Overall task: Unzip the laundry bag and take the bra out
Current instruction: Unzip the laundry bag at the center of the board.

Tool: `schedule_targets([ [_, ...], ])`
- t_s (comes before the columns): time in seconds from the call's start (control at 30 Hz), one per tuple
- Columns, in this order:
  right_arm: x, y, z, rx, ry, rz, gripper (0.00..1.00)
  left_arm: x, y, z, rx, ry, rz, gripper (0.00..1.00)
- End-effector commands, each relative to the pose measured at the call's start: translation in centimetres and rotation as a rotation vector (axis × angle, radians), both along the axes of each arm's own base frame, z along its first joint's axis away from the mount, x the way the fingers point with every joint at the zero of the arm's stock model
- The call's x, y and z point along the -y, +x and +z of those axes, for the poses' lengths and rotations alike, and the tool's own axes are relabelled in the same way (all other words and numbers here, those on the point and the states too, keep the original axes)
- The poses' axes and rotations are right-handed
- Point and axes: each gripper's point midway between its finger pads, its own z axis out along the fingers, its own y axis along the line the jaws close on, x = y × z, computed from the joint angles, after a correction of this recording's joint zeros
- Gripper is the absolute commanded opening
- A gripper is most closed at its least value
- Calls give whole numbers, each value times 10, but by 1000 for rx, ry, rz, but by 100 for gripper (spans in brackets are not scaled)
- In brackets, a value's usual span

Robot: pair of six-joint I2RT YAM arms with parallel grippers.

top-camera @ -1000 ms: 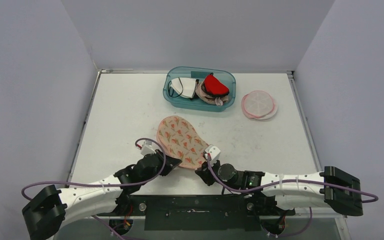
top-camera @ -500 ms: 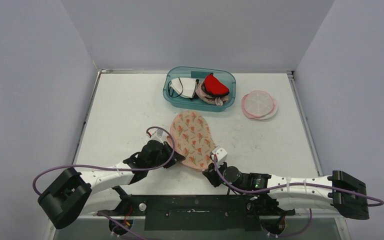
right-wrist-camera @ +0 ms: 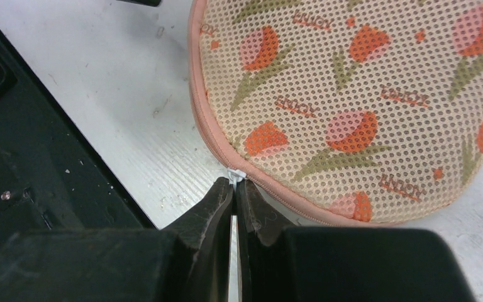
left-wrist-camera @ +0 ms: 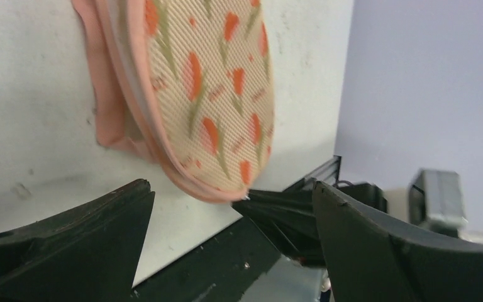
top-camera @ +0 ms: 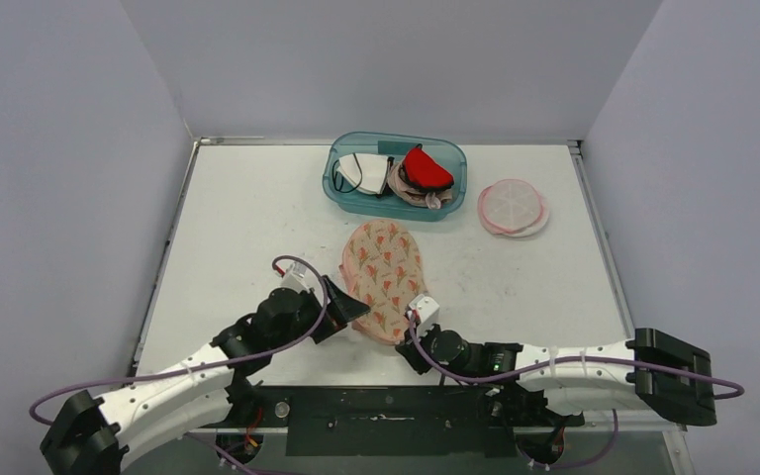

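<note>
The laundry bag (top-camera: pixel 384 272) is a beige mesh pouch with orange tulips and pink trim, lying flat near the table's front edge. Its white zipper pull (right-wrist-camera: pixel 236 172) sits at the near tip. My right gripper (right-wrist-camera: pixel 234 186) is shut on that pull, and from above it shows just below the bag's tip (top-camera: pixel 411 334). My left gripper (top-camera: pixel 348 308) stands open beside the bag's left edge, with nothing between its fingers (left-wrist-camera: pixel 88 233). In the left wrist view the bag (left-wrist-camera: pixel 207 94) lies just beyond the jaws. The bra is hidden.
A teal bin (top-camera: pixel 330 180) with white, red and beige garments stands at the back. A round pink mesh pouch (top-camera: pixel 512 207) lies to its right. The black mounting rail (top-camera: pixel 386 408) runs along the table's near edge, close below both grippers.
My left gripper has opened and let go of the bag's left edge. The bag shifted right and turned straighter. My right gripper stayed shut on the zipper pull.
</note>
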Motion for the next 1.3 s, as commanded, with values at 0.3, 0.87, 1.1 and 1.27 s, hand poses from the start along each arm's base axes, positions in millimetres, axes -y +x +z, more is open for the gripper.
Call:
schedule_targets([
  [0.3,-84,1,45,49,132,153,5,11,-46,15,-29,-26,21,96],
  [0.87,-93,-6,45,25,161,189,5,-10,-17,-12,-35,-41,212,61],
  [1.1,-91,-6,48,28,163,185,5,-5,-4,-10,-27,-46,219,19],
  [1.27,-83,-5,48,33,154,165,5,-10,1,-14,-28,-35,231,0],
])
